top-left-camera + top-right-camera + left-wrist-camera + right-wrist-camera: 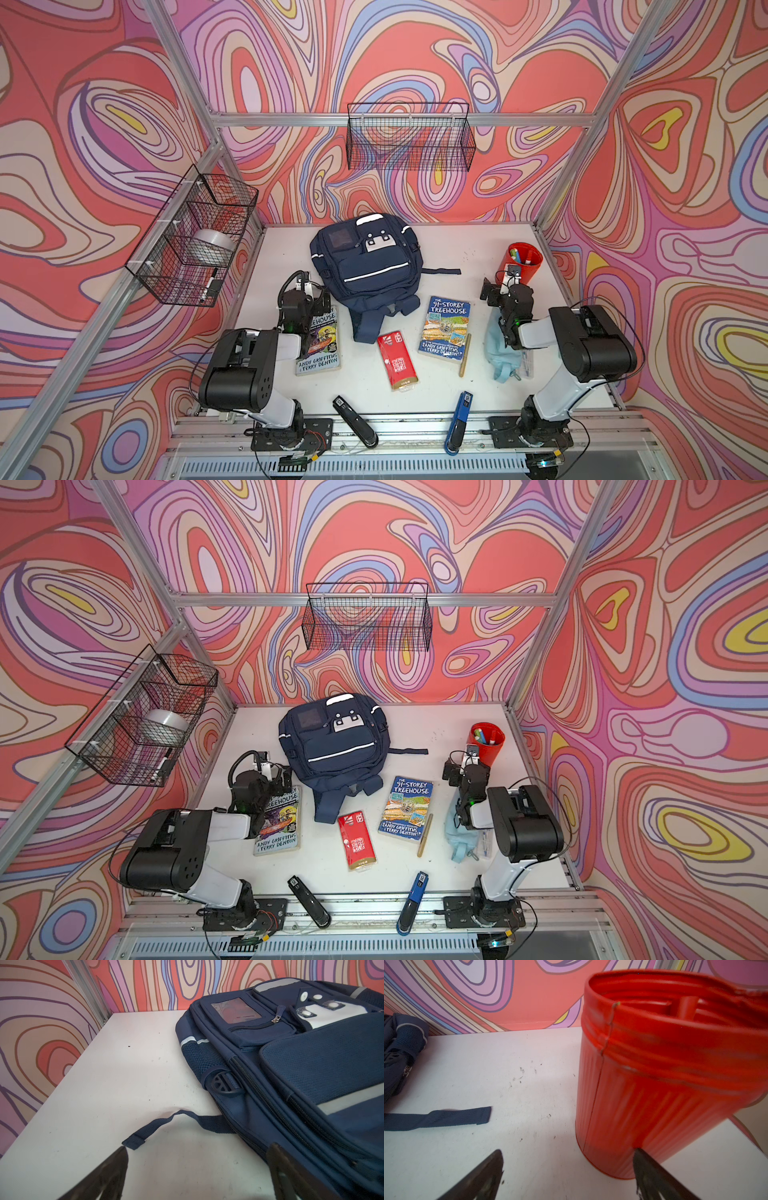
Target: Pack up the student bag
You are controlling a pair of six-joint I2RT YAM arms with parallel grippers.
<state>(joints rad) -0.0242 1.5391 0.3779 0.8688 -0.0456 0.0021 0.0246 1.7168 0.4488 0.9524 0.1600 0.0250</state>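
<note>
The student bag (368, 266), a navy backpack with thin white stripes, lies flat and front-up at the back middle of the white surface (457, 245). Its zips look shut and its straps trail toward the robot, a pose that seems meant to keep the pockets within reach of both arms. Just beside its left flank hangs the left gripper (198, 1150), jaws spread wide and holding nothing. The right gripper (568, 1151), jaws equally wide and empty, faces a ribbed red tin (524, 259) in which coloured markers (517, 252) stand.

In front of the bag, spaced apart as if for picking one at a time, lie a 91-Storey Treehouse paperback (446, 330), a second Treehouse paperback (320, 353), a red carton (397, 359) and a gold pen (464, 355). A light blue pouch (500, 357) lies partly under the right arm, and a black stapler (357, 424) and a blue stapler (459, 419) sit by the front edge.

The left-wall wire basket (166, 266) holds a white bowl (210, 245) and a black marker (210, 284); the back-wall basket (409, 137) shows nothing inside.
</note>
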